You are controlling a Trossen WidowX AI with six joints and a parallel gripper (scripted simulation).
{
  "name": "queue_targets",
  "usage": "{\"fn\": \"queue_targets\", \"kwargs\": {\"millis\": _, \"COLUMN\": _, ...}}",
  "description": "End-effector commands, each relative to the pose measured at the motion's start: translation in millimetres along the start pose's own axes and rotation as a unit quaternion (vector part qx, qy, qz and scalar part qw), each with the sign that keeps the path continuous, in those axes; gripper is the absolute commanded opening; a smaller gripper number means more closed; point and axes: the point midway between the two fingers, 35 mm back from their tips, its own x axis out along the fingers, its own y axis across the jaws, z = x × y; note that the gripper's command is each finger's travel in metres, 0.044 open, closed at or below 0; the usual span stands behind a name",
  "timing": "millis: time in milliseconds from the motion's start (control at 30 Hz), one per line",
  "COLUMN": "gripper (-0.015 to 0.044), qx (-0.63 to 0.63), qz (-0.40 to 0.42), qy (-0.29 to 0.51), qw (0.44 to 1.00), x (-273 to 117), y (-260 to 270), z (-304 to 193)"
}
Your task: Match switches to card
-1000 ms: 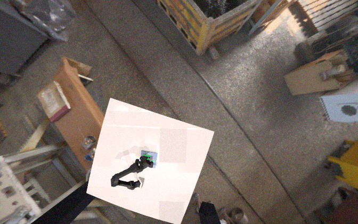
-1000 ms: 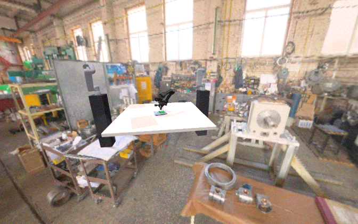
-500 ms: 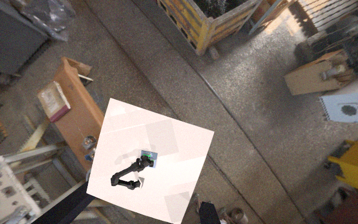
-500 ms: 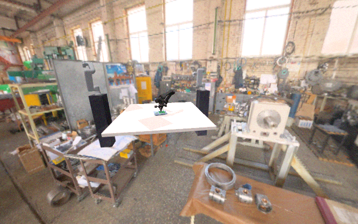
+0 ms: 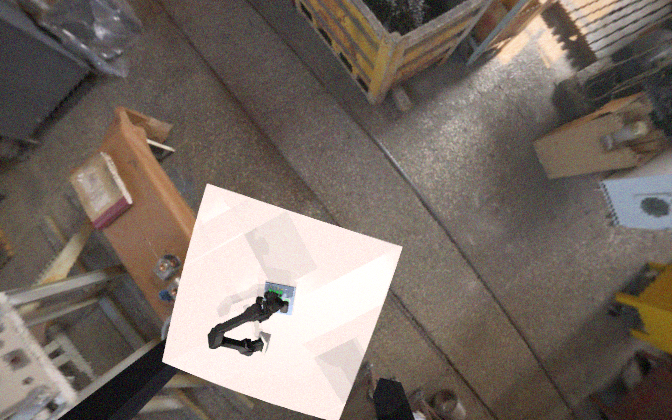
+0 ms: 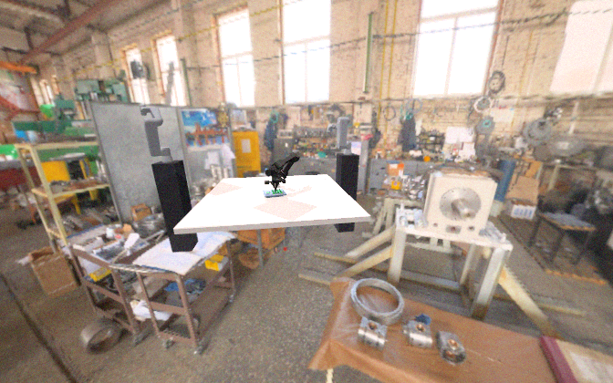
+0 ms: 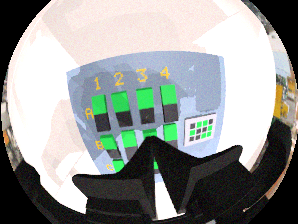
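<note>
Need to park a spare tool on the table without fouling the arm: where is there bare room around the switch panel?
Bare white table stretches beyond the switch panel toward the far and right edges, and along the near-right corner. It is crowded where the arm folds over the panel's left side, with the shut gripper low over the switches and the small card beside them.
</note>
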Motion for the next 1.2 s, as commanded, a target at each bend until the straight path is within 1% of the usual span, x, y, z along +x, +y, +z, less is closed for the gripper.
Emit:
{"fn": "queue_targets", "kwargs": {"millis": 0, "gripper": 0.0, "qx": 0.002, "qz": 0.001, "qy": -0.002, "qw": 1.0, "x": 0.2, "y": -0.1, "z": 0.4}}
{"fn": "queue_targets", "kwargs": {"millis": 1167, "gripper": 0.0, "qx": 0.002, "qz": 0.001, "qy": -0.002, "qw": 1.0, "x": 4.5, "y": 0.0, "z": 0.6}}
